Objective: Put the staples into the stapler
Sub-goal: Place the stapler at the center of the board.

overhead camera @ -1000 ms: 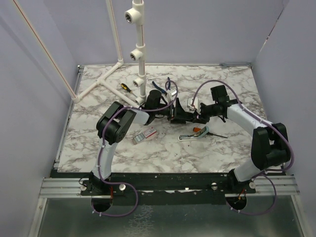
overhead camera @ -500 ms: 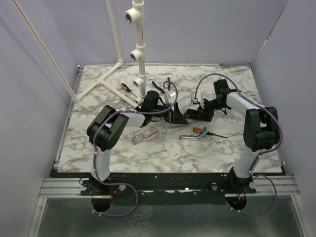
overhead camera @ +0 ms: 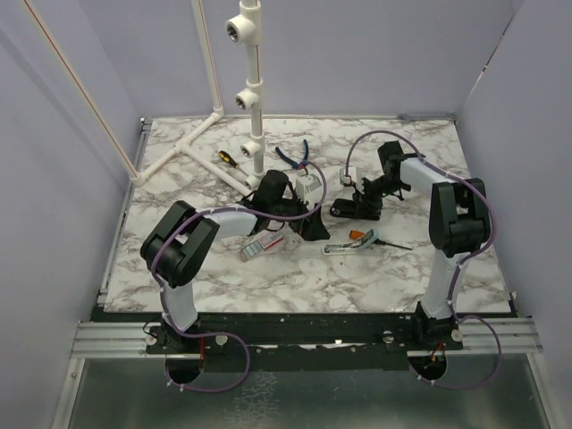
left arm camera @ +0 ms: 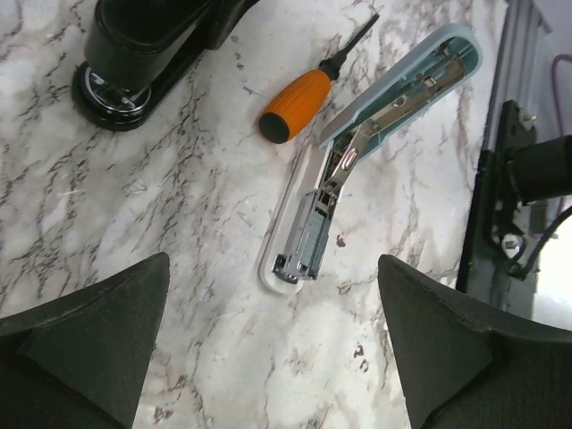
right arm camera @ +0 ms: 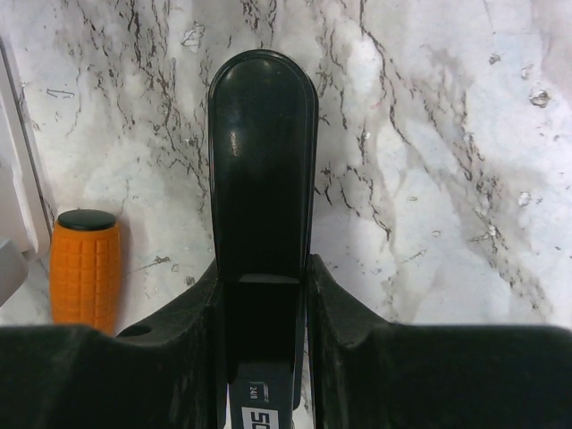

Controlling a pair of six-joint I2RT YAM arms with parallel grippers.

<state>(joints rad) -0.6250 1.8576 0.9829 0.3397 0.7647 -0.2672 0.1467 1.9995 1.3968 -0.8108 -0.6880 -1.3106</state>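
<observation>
The slim black stapler [overhead camera: 344, 211] lies low over the marble mid-table, and my right gripper [overhead camera: 362, 198] is shut on it. In the right wrist view the fingers [right arm camera: 344, 304] press both sides of the stapler [right arm camera: 262, 161], just behind its rounded end. My left gripper [overhead camera: 308, 223] sits just left of it, open and holding nothing. Its view shows open jaws [left arm camera: 273, 304] over bare marble, with the stapler [left arm camera: 143, 54] at the top left. The staples box [overhead camera: 262, 246], white with a red mark, lies on the table beside the left arm.
A pale teal bar [left arm camera: 375, 134], hinged open with metal parts inside, lies next to an orange-handled screwdriver [left arm camera: 295, 105], near the stapler. White pipe frame [overhead camera: 250, 98], a yellow screwdriver [overhead camera: 229, 158] and blue pliers [overhead camera: 290, 156] stand at the back.
The two grippers met mid-table a second ago. My left gripper has opened wide and drawn back to the left. The right has lowered the stapler.
</observation>
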